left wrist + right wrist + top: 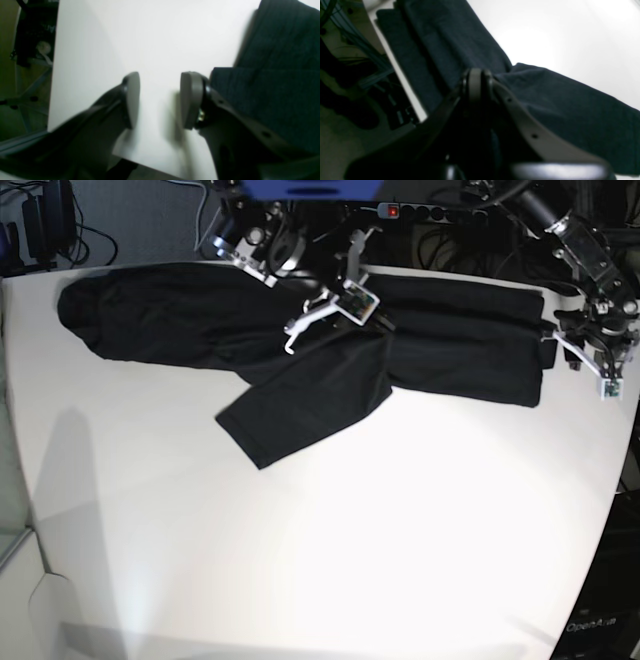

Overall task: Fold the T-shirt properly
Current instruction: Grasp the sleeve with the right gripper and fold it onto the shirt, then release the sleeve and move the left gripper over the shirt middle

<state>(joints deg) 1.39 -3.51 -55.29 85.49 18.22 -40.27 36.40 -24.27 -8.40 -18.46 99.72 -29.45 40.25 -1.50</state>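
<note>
The black T-shirt (pixel 300 340) lies stretched along the 12 o'clock edge of the white table (pixel 330 540), its folded body ending square toward 2 o'clock and one sleeve angling down toward the table's centre. The other sleeve end bunches at 10 o'clock.

The right gripper (pixel 318 315) hangs over the middle of the shirt, at about 12 o'clock. In the right wrist view its pads (pixel 475 83) are pressed together with dark fabric (pixel 570 110) lying close beneath; whether any cloth is caught between them cannot be told.

The left gripper (pixel 598 360) sits at 2 o'clock, just beside the shirt's square end, over bare table. In the left wrist view its fingers (pixel 191 100) are spread apart with white tabletop showing in the gap (pixel 160 100), and the shirt's edge (pixel 275 100) lies just right of one pad.

Behind the table, cables and a power strip (pixel 420 212) crowd the far edge, around the arm bases.
</note>
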